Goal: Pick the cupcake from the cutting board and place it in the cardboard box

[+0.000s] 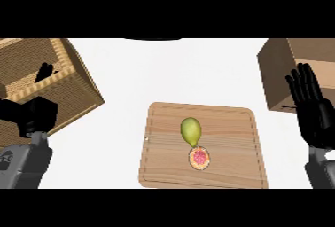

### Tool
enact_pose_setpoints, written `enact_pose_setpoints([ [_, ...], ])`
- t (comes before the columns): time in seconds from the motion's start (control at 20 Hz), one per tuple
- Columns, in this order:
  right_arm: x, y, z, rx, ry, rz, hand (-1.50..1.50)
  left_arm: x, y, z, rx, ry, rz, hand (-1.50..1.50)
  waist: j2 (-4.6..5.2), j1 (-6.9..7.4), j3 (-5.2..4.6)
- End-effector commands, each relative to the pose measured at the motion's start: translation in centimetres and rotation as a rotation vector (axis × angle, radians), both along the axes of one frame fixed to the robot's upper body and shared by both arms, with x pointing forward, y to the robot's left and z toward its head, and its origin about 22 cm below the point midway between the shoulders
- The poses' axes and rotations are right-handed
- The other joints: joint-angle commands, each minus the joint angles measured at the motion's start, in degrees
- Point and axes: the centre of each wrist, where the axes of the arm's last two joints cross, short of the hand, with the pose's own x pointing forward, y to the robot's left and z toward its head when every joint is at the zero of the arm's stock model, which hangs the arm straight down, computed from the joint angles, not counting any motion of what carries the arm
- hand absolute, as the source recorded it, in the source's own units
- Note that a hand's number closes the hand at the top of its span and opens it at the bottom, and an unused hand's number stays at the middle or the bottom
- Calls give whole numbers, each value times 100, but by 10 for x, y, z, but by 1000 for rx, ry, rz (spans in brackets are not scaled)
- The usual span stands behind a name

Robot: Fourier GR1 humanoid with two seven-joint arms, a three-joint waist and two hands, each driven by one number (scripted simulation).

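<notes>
The cupcake, with pink topping in a tan wrapper, sits near the front of the wooden cutting board at the middle of the counter. An open-topped wicker basket with woven walls stands at the far left. My left hand shows at the left edge in front of that basket, its fingertips pointing up over the basket's opening. My right hand rests open at the right edge, fingers up, well right of the board. Neither hand touches the cupcake.
A green pear-shaped fruit lies on the board just behind the cupcake, touching it. A plain brown box stands at the back right, partly behind my right hand. White counter lies between the basket and the box.
</notes>
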Motion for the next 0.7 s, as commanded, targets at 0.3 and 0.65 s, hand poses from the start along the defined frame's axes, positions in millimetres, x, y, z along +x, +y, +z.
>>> enact_pose_setpoints([
  [0.3,-17,79,7,337,-149,-6,-150,-8,-41,-2,236,14,-298,0,-369,-919,356],
  [0.65,-61,59,-30,-1002,-179,321,-150,-12,-72,-3,359,-1,-494,0,-151,-425,1],
])
